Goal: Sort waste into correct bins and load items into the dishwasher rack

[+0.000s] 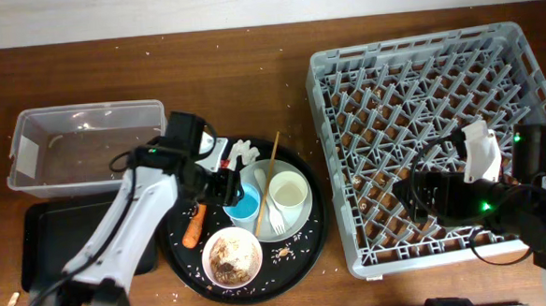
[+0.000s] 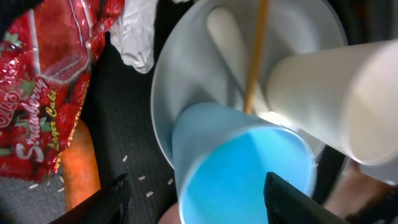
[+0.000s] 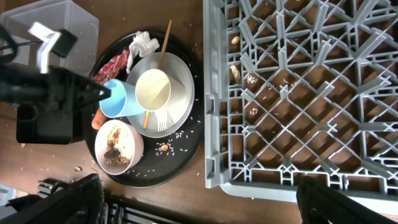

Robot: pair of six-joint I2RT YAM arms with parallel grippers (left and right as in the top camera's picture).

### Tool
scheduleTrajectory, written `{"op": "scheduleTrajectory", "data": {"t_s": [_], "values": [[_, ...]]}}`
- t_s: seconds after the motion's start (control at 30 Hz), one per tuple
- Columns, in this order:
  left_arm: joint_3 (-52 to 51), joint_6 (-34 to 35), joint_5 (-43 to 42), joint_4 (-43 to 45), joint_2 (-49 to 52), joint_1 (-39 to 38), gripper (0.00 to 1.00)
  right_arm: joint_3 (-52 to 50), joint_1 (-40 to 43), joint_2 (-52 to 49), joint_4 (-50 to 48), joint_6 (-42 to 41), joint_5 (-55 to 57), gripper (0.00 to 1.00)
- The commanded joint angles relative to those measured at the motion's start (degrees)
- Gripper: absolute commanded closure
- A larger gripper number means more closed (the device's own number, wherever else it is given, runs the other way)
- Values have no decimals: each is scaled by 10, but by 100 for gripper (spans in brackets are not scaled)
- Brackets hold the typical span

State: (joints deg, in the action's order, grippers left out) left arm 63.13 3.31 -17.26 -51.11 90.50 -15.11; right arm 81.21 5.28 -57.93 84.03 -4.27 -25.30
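Note:
My left gripper (image 1: pixel 232 189) (image 2: pixel 196 200) is open, its fingers either side of the rim of the light blue cup (image 1: pixel 246 209) (image 2: pixel 242 168), which stands at the edge of the white plate (image 1: pixel 295 222) (image 2: pixel 199 81). On the plate are the pale cup (image 1: pixel 287 190), the wooden stick (image 1: pixel 273 167) and the fork (image 1: pixel 275 218). The red wrapper (image 2: pixel 50 74), tissue (image 1: pixel 245 150) and carrot stick (image 1: pixel 194 227) lie left of the plate. The bowl (image 1: pixel 232 256) holds brown scraps. My right gripper (image 1: pixel 408 191) (image 3: pixel 205 205) is open and empty over the grey rack (image 1: pixel 429 89).
All the dishes sit on a round black tray (image 1: pixel 302 255) strewn with rice grains. The clear tub (image 1: pixel 86 149) stands at the back left, with the shallow black tray (image 1: pixel 43 240) in front of it. Crumbs lie inside the rack and on the wooden table.

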Motion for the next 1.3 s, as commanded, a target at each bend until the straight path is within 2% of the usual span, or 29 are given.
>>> {"op": "scheduleTrajectory", "data": {"t_s": [0.0,0.07,0.1,0.13,0.17,0.27,0.4,0.43,0.47,0.5,0.57,0.7,0.77,0.87,0.97,1.03,1.17,1.23,1.27], "values": [[-2,59,89,20,37,-32,45,3,4,-5,0,2,5,1],[-2,65,105,31,50,-46,59,3,4,-6,0,2,5,1],[-2,65,121,31,52,-46,71,3,4,-7,0,2,5,1],[-2,65,122,31,52,-46,78,3,4,-7,0,2,5,1],[0,79,121,28,52,-46,91,3,4,-7,0,2,5,1],[23,104,118,-6,36,-44,99,3,4,-7,0,2,5,1],[76,103,65,-58,-51,-27,100,3,4,-7,0,2,3,1],[86,87,-9,-54,-79,-4,100,3,4,-7,-1,2,-24,1],[90,57,-135,-31,-110,39,100,3,4,-7,-5,2,-85,0],[90,47,-267,1,-134,88,100,3,2,-7,-15,11,-142,9],[90,17,-427,30,-147,127,100,3,-23,-7,-48,11,-199,13],[90,-21,-617,53,-147,114,100,3,-183,-12,-174,11,-223,13],[90,-21,-701,70,-148,100,100,3,-270,-26,-260,8,-189,13],[90,-18,-729,70,-150,88,100,3,-297,-52,-319,8,-176,12],[90,-18,-728,72,-155,75,100,3,-298,-90,-355,11,-288,12],[90,-19,-725,74,-155,74,100,3,-298,-103,-357,57,-358,23],[90,-18,-723,87,-155,74,100,3,-297,-99,-359,57,-362,45],[90,-19,-723,87,-155,74,99,3,-297,-97,-359,58,-362,48],[90,-19,-714,87,-155,74,85,3,-297,-94,-359,58,-359,48]]}}
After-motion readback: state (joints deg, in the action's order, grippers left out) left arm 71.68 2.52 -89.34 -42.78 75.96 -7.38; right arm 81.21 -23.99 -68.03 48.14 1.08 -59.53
